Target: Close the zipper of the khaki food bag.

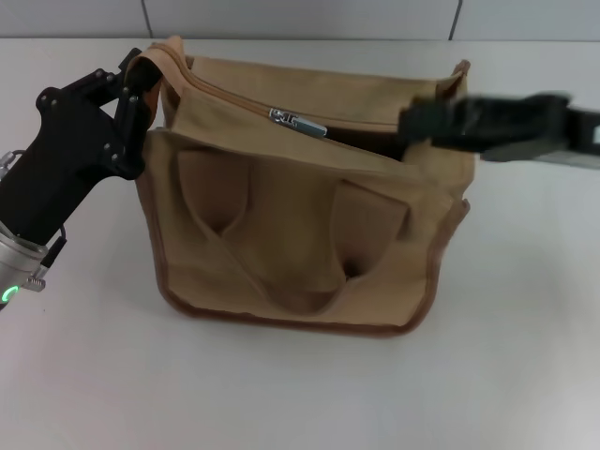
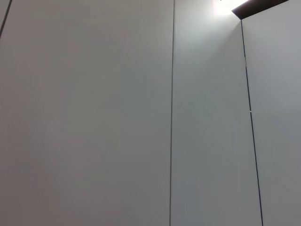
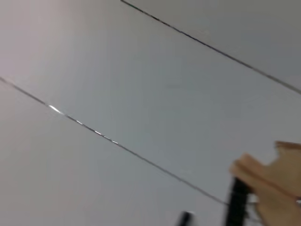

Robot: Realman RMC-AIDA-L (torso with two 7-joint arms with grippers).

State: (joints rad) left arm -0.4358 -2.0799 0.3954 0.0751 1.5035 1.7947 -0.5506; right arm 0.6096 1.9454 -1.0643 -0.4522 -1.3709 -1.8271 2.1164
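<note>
1. The zipper (image 1: pixel 298 122) runs along the bag's top, its silver slider near the middle, the mouth gaping open beyond it.
2. The khaki food bag (image 1: pixel 300 220) sits on the white surface (image 1: pixel 300 394).
3. The left tool (image 1: pixel 134 86) pinches the bag's left top corner.
4. The right tool (image 1: pixel 412 127) is at the opening's right end, blurred; its grip I cannot tell.
</note>
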